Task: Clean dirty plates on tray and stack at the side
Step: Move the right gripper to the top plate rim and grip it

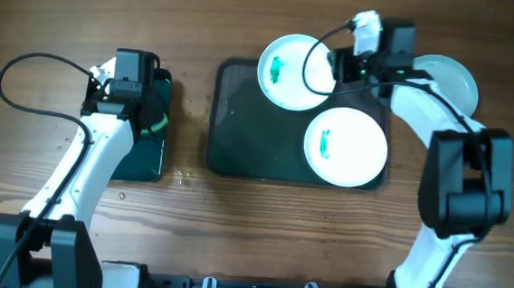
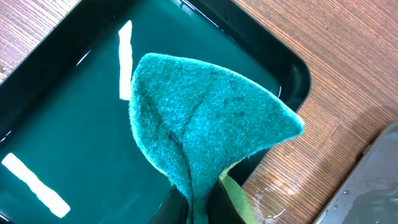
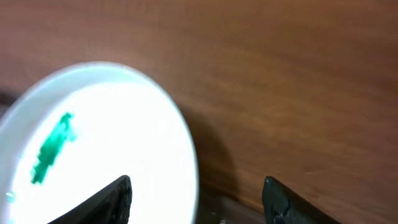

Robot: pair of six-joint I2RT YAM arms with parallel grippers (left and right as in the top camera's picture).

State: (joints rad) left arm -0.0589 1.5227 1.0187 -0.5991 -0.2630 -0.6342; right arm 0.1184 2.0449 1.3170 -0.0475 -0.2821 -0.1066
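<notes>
Grey-green tray (image 1: 230, 133) long axis L-R, smeared plate (image 1: 289, 71) overhanging far rim

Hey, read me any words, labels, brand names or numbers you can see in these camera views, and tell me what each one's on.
No text can be read in any view. The plates, the tray, the green sponge and the small black tray are all unprinted. The white part on the right arm shows no legible marking.
</notes>
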